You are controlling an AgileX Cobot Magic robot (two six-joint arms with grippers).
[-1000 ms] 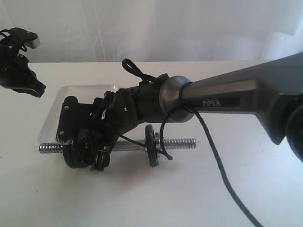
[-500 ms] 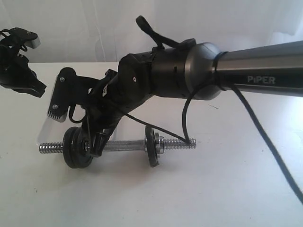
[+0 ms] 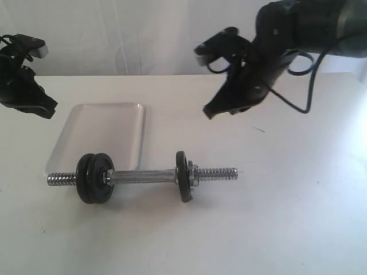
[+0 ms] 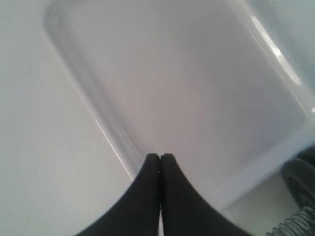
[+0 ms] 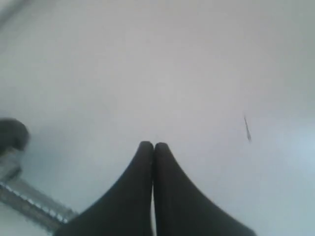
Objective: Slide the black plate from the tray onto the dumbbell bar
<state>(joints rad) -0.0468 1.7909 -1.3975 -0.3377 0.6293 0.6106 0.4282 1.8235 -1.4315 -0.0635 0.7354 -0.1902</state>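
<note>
Right arm has pulled off the bar. A second ago the black two-finger right gripper [image 3: 211, 112] was down at the 9 o'clock end of the chrome threaded dumbbell bar [image 3: 143, 176]. Now it's up at 1 o'clock from the bar's middle, well clear. Its jaws went from wide to fully closed, empty; the wrist view shows the tips pressed together over bare white tabletop [image 5: 197, 73].

The small round black plate [image 3: 94, 177] stands upright on the bar near its 9 o'clock end. That stack is two discs. The shallow silvery-white rectangular tray [image 3: 97, 134], at 11 o'clock of the bar, has nothing in it.

The black left gripper [image 3: 46, 107] is parked at 10 o'clock, closed and empty.

My read: plate released and seated, task looks done.
</note>
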